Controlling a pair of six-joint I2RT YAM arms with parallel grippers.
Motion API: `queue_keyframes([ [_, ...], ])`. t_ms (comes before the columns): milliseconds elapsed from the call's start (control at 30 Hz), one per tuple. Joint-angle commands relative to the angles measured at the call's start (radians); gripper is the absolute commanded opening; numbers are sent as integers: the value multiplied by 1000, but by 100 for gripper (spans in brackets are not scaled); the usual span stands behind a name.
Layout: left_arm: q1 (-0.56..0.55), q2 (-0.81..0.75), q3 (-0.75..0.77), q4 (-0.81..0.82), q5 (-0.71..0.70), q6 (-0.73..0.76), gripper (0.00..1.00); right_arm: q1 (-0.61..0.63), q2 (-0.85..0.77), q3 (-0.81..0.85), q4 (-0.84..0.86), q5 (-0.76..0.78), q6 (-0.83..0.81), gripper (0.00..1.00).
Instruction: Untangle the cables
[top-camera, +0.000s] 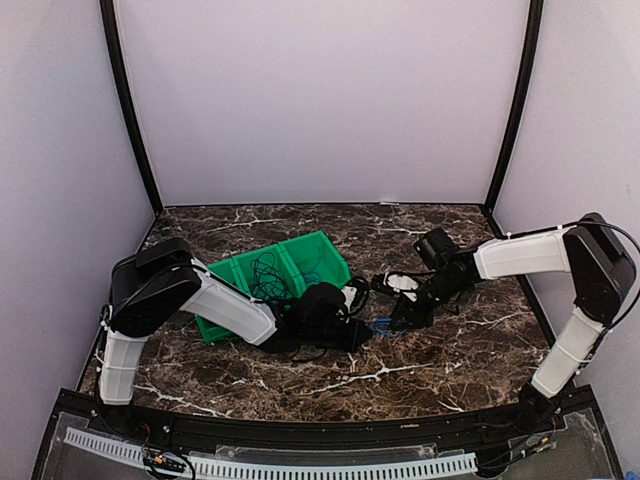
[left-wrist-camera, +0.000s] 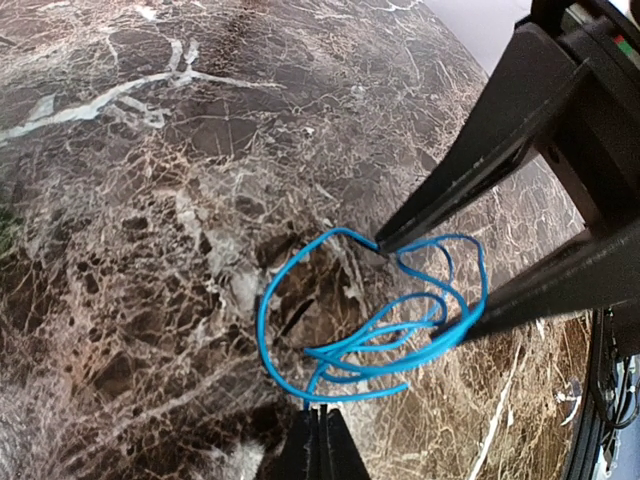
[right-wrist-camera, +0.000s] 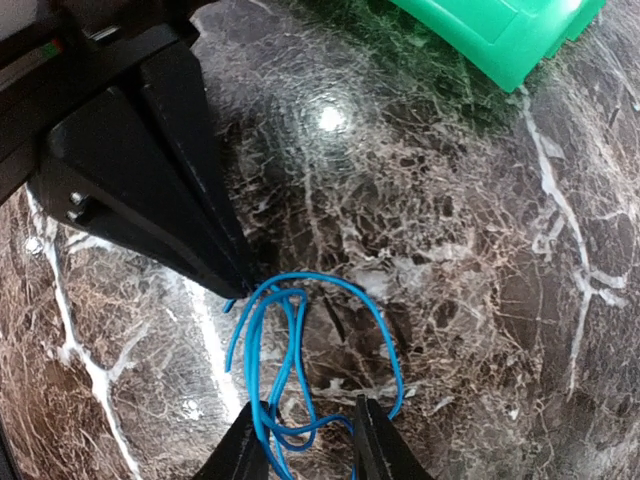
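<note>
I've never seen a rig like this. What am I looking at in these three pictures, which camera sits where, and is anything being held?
The machine is two robot arms, a left arm and a right arm, bolted at the near edge of a marble table. Each arm ends in a two-finger gripper. The wide picture is taken from above and behind them. The other two come from cameras on the wrists, so each shows its own fingers at the bottom edge and the other arm's gripper opposite. On the table stands a green bin with black cables inside, and beside it lies a looped blue cable. The left gripper is shut and seems to pinch the blue cable at its tip. The right gripper is open, with a finger on either side of the loops, and grips nothing.
</note>
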Motion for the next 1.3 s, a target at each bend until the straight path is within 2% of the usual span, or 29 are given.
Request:
queue_keyframes([
  [0, 2, 17, -13, -87, 15, 13, 0, 8, -20, 31, 50, 76, 51, 27],
  [133, 4, -27, -44, -102, 9, 16, 0, -9, -58, 24, 47, 79, 50, 17],
  [400, 37, -157, -154, -123, -29, 12, 0, -121, -151, 22, 44, -12, 77, 15],
  [533, 42, -177, -173, -99, -29, 24, 1, -126, -169, 5, 49, -87, 70, 6],
  [600, 42, -172, -166, -82, -25, 29, 11, -124, -150, 9, 31, -100, 60, 9],
  [633, 42, -170, -158, -82, -28, 26, 18, -124, -138, 15, 21, -107, 52, 13],
  [700, 42, -164, -146, -86, -32, 22, 24, -119, -115, 22, 2, -113, 38, 22],
  [800, 42, -165, -137, -87, -30, 20, 28, -104, -95, 27, -19, -110, 10, 35],
  [867, 41, -165, -134, -89, -24, 20, 29, -95, -86, 25, -19, -92, 5, 39],
  [1100, 38, -173, -152, -68, -6, 22, 30, -77, -46, 28, -10, -17, 8, 38],
  [1267, 36, -176, -156, -40, -10, 32, 32, -74, -30, 34, -9, 7, 15, 27],
])
